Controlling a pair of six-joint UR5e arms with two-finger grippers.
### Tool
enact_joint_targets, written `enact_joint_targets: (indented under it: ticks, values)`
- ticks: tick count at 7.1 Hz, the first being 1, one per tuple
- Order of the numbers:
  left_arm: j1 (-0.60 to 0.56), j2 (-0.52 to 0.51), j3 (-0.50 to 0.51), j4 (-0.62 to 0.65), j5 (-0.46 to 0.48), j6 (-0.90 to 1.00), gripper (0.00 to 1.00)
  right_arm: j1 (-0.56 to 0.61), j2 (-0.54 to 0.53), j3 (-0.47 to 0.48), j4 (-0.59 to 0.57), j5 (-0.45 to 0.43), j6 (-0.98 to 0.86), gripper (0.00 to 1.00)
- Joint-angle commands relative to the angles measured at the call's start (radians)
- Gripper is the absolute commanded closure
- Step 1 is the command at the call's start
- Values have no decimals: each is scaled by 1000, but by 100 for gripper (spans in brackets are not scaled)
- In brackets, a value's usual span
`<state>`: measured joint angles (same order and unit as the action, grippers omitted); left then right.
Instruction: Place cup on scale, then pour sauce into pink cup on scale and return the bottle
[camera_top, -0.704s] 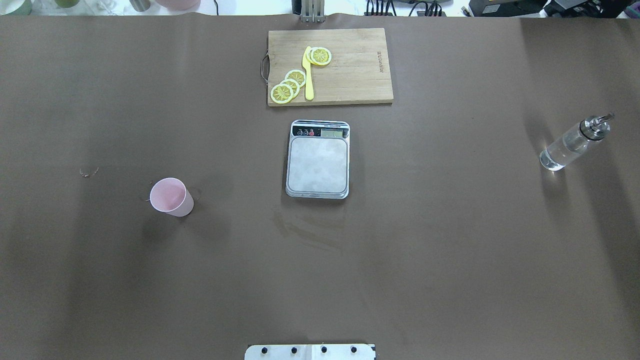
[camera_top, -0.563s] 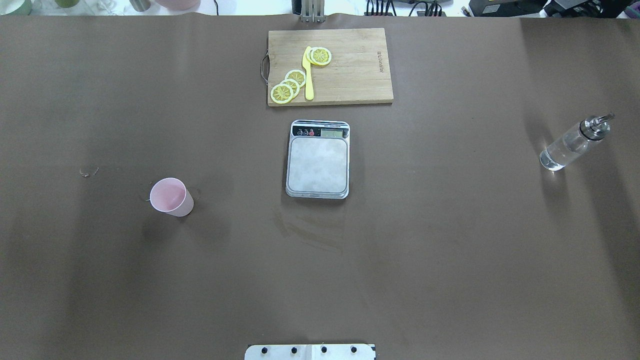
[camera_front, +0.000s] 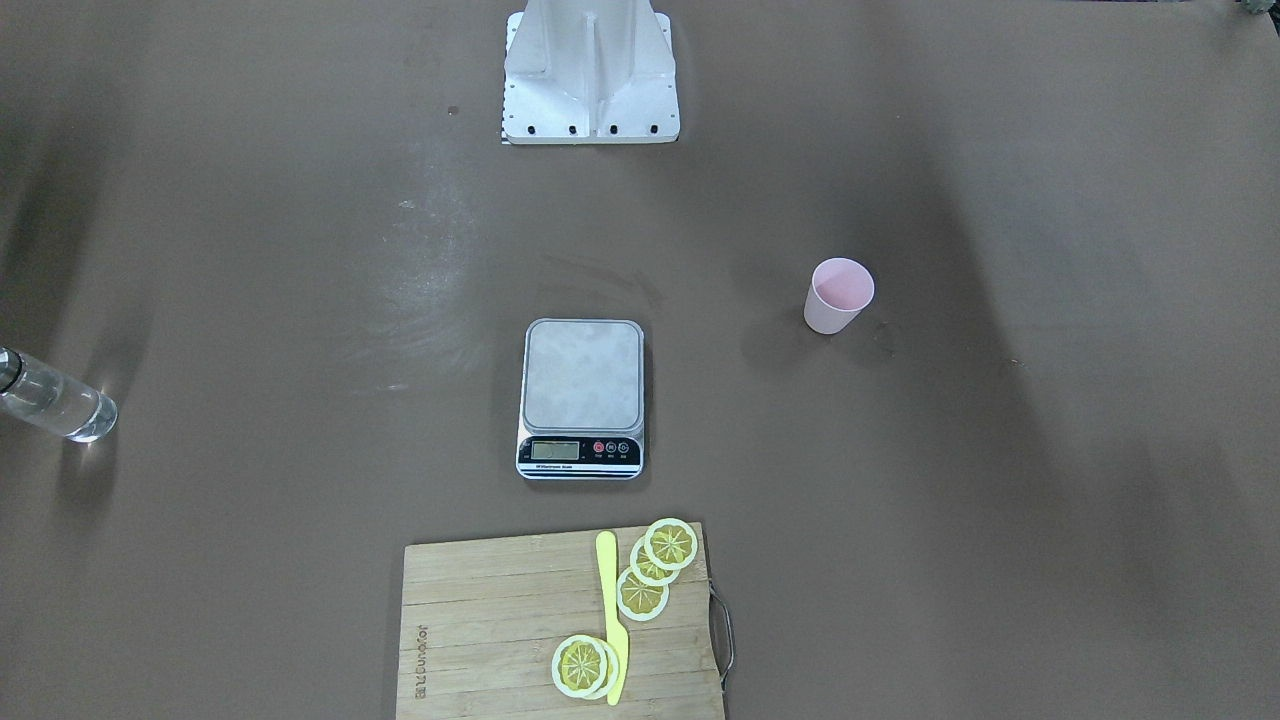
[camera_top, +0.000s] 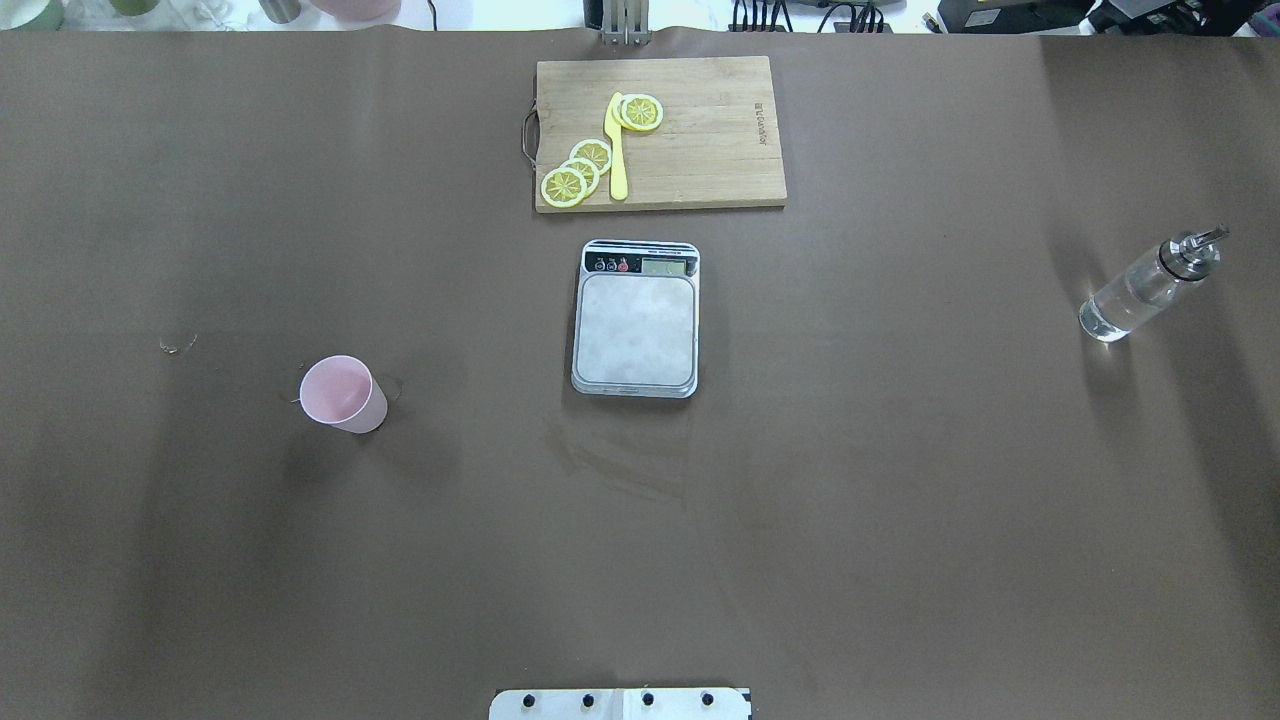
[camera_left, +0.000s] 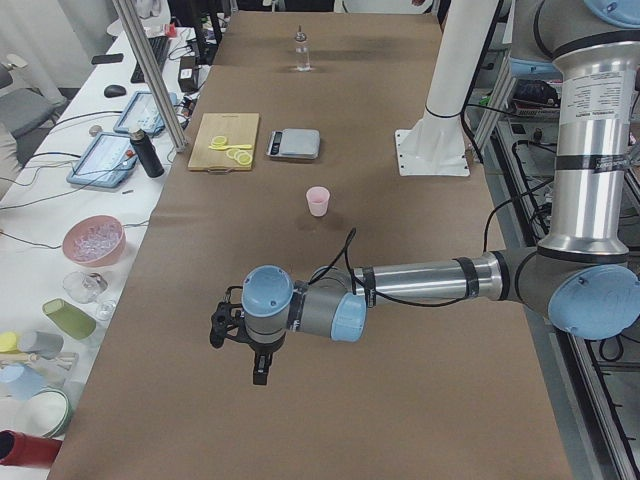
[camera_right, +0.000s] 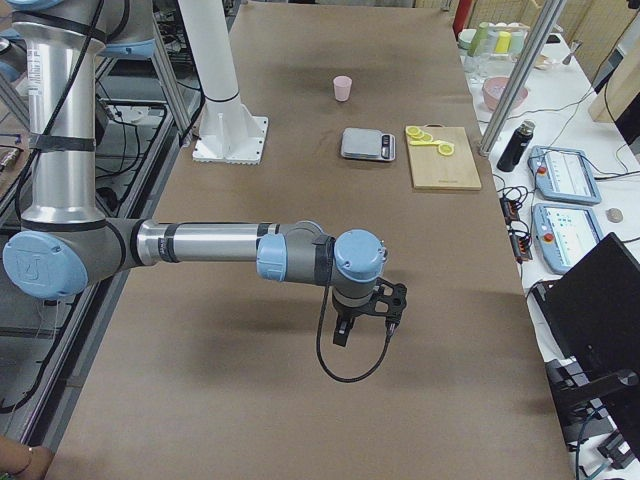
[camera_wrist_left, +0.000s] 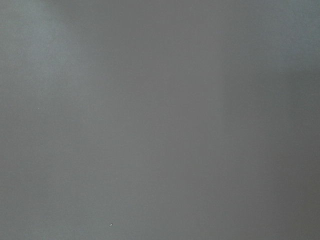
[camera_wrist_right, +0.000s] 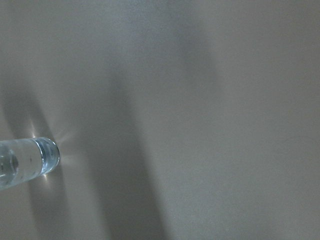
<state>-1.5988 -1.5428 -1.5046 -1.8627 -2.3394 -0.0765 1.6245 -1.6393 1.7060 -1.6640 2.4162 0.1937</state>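
Note:
The pale pink cup (camera_top: 342, 395) stands upright and empty on the brown table, left of the scale (camera_top: 636, 330); it also shows in the front view (camera_front: 838, 295). The scale's steel platform is bare. The clear bottle (camera_top: 1140, 290) with colourless sauce stands far right; its base shows in the right wrist view (camera_wrist_right: 30, 162). My left gripper (camera_left: 237, 355) hovers over the table's left end, well away from the cup (camera_left: 318, 201). My right gripper (camera_right: 365, 335) hovers over the right end. Both show only in side views, and both are open.
A wooden cutting board (camera_top: 700, 130) with lemon slices (camera_top: 577, 172) and a yellow knife (camera_top: 617, 150) lies just beyond the scale. The robot's base plate (camera_top: 620, 703) sits at the near edge. Bowls, cups and tablets (camera_left: 105, 160) lie on a side bench.

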Motion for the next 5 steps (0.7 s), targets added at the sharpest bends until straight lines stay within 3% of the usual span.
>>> enact_joint_targets:
  ticks: [1,3,5]
  values:
    - [51,15,-93,28,0,-82,2,0,-1,30,1,3,27,0]
    - [172,15,-188,28,5,-337,2,-2,-11,116,0,-2,109,0]
    - [273,13,-271,28,2,-548,2,-126,-16,246,3,-21,351,0]
